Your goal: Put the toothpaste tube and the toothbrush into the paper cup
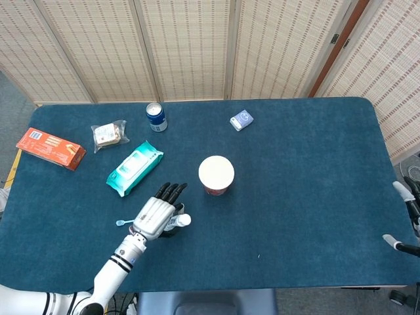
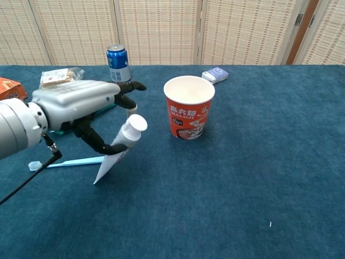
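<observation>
Left hand (image 2: 81, 102) at table's (image 1: 308, 197) near-left; toothpaste tube (image 2: 119, 148) held between its thumb and fingers, tilted, cap up. Toothbrush (image 2: 73, 161) flat on table just left of tube. Paper cup (image 2: 188, 113) upright, right of hand. Can (image 2: 117, 63) and wipes pack (image 1: 134, 168) beyond hand; small box (image 2: 215, 74) behind cup.

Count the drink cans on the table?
1. The blue can stands upright near the table's far edge, left of centre, beside the snack bag. None look hidden, though the left hand covers some tabletop.
</observation>
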Controlling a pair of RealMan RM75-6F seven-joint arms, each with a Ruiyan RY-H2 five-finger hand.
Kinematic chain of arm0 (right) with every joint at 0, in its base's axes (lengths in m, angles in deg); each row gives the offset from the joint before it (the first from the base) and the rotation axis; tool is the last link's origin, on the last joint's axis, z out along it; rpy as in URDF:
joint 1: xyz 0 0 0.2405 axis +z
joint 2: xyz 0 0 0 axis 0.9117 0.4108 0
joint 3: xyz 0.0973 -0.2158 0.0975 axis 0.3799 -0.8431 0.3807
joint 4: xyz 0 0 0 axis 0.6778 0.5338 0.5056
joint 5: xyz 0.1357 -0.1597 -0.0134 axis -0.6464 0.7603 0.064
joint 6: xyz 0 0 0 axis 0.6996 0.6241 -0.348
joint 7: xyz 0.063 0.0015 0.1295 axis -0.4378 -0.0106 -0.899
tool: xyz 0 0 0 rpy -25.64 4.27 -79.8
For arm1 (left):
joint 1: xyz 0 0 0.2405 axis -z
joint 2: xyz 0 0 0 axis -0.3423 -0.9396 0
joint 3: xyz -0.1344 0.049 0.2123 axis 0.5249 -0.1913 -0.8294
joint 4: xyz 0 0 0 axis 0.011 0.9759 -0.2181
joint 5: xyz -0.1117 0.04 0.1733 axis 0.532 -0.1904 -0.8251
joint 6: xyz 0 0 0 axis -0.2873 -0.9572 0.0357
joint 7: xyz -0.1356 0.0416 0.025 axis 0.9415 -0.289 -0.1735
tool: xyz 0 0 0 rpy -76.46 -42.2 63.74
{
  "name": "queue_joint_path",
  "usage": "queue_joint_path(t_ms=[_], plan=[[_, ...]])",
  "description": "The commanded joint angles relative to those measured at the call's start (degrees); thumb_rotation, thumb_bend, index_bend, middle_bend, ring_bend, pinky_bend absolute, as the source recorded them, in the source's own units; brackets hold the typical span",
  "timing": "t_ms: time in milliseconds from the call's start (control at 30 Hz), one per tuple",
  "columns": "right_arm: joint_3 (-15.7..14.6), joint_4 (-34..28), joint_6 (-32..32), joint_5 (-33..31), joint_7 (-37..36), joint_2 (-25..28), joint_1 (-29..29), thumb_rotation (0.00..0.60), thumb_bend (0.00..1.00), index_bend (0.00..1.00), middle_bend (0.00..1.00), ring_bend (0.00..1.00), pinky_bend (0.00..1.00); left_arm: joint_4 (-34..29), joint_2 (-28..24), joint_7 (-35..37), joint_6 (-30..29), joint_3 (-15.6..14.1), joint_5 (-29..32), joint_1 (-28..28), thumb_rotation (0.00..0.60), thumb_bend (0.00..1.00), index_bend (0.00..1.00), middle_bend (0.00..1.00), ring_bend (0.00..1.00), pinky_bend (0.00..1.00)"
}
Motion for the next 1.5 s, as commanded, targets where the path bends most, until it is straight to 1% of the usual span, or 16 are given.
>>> queue_joint_path(t_ms=[33,167,367,633,833,1033,1267,1500], plan=[[-0.03,-0.12,-0.14,0.05,0.15,-0.07,0.09,0.6,0.0,0.07,0.0,0.0,0.05,-1.3,-1.18,0.71,-1.06,0.85,-0.58,-0.59,0.6,0.36,0.64,0.0,0.0,0.0],[-0.06,-0.28,-0.44,0.02,0.34,-0.15,0.26,0.6,0.0,0.07,0.0,0.0,0.05,-2.54,-2.44,1.98,-1.78,1.98,-0.45,-1.09,0.6,0.36,0.64,0.0,0.0,0.0],[-0.1,-0.46,-0.58,0.06,0.5,-0.19,0.36,0.6,0.0,0.07,0.0,0.0,0.05,-4.72,-4.41,4.53,-2.67,4.45,0.1,-1.58,0.6,0.36,0.64,0.0,0.0,0.0],[-0.14,-0.58,-1.02,0.1,0.6,-0.25,0.66,0.6,0.0,0.07,0.0,0.0,0.05,-7.04,-6.56,5.85,-2.87,7.32,1.78,-1.21,0.6,0.36,0.64,0.0,0.0,0.0],[-0.18,-0.79,-1.31,0.16,0.63,-0.14,0.87,0.6,0.0,0.07,0.0,0.0,0.05,-8.43,-8.19,5.18,-2.79,9.35,1.74,0.03,0.6,0.36,0.64,0.0,0.0,0.0],[-0.25,-0.8,-1.28,0.24,0.39,-0.03,0.87,0.6,0.0,0.07,0.0,0.0,0.05,-10.29,-9.48,2.2,-3.54,11.05,2.54,1.57,0.6,0.37,0.64,0.0,0.0,0.0],[-0.3,-0.71,-1.17,0.4,0.3,-0.09,0.89,0.6,0.0,0.07,0.0,0.0,0.05,-12.13,-10.03,0.02,-4.33,13.33,4.98,3.57,0.6,0.37,0.64,0.0,0.0,0.0],[-0.35,-0.55,-0.83,0.57,0.09,-0.16,0.79,0.6,0.0,0.07,0.0,0.0,0.05,-13.33,-10.19,-0.04,-4.84,15.89,8.03,5.51,0.6,0.37,0.64,0.0,0.0,0.0]])
